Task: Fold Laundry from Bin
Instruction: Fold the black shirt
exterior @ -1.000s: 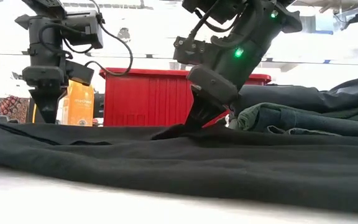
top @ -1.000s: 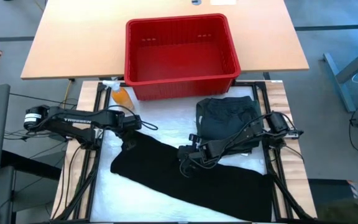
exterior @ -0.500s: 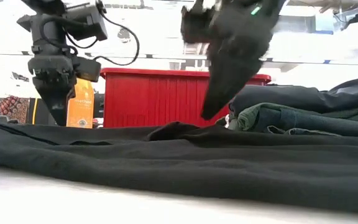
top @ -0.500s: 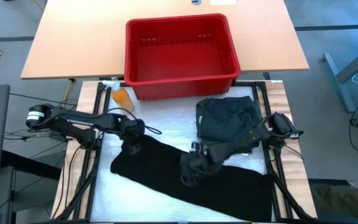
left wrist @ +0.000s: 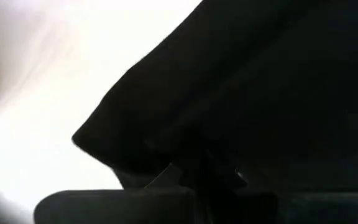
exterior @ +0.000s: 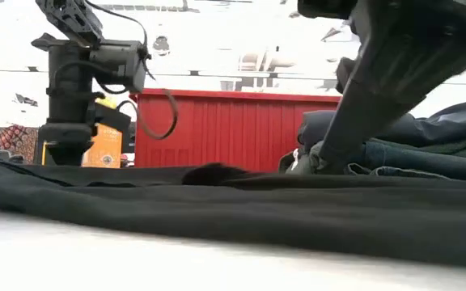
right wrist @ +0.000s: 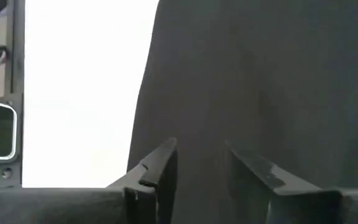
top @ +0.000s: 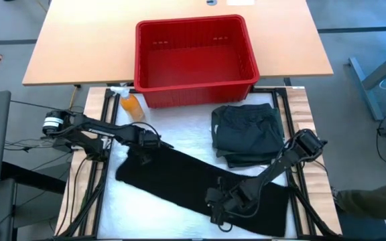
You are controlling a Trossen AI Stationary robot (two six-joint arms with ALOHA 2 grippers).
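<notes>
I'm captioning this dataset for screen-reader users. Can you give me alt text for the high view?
A long black cloth lies spread on the white-covered table; the left gripper is shut on its upper corner, the right gripper open over its near edge. Behind: folded dark garments, a red bin, an orange spray bottle.

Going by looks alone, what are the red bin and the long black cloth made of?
The red bin looks like moulded plastic with a slight sheen, judging by its thick rim and ribbed walls. The long black cloth looks like soft matte fabric, perhaps a knit: it lies limp with shallow wrinkles. The exact fibre cannot be told.
</notes>
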